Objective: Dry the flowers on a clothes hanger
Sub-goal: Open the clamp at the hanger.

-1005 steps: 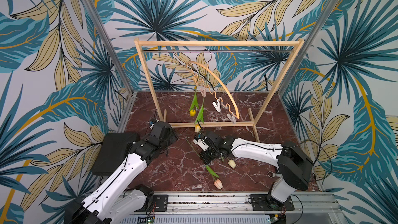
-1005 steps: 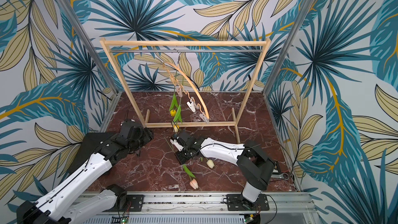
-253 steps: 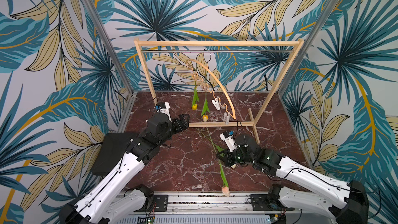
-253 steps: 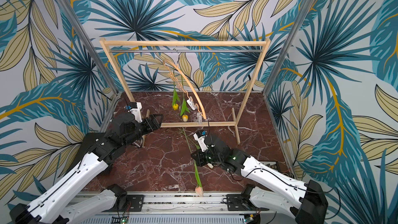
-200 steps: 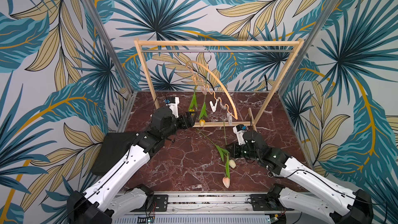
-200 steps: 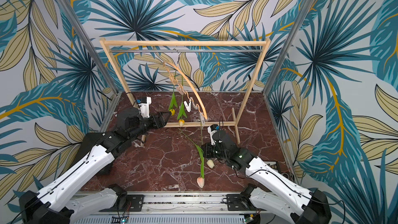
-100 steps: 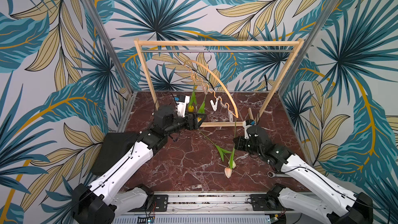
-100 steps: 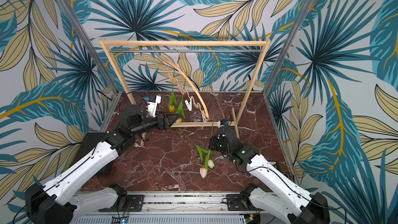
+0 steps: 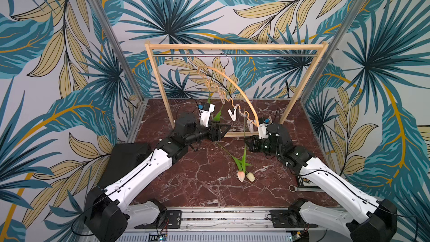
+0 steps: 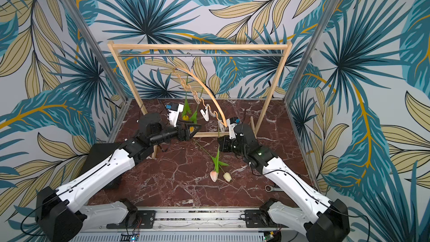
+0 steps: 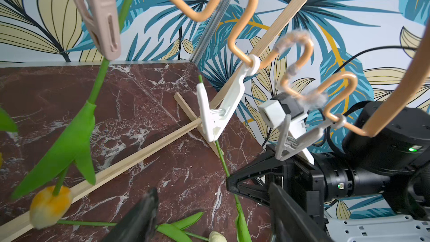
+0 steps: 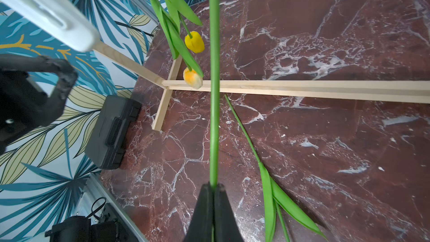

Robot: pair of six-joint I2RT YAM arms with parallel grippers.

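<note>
Pink tulip point(image 9: 240, 176) in right end effector point(image 12: 213, 186)

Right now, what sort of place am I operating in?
Probably a staged robot test booth rather than a real room. It has leaf-print wallpaper walls framed by aluminium posts, a marble-look floor, and a metal mounting rail along the front edge.

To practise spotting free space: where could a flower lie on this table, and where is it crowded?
Free: the table's front middle, between the left arm, the pink tulip and the front rail. Crowded: under the hanger, among clips and hanging tulips.
</note>
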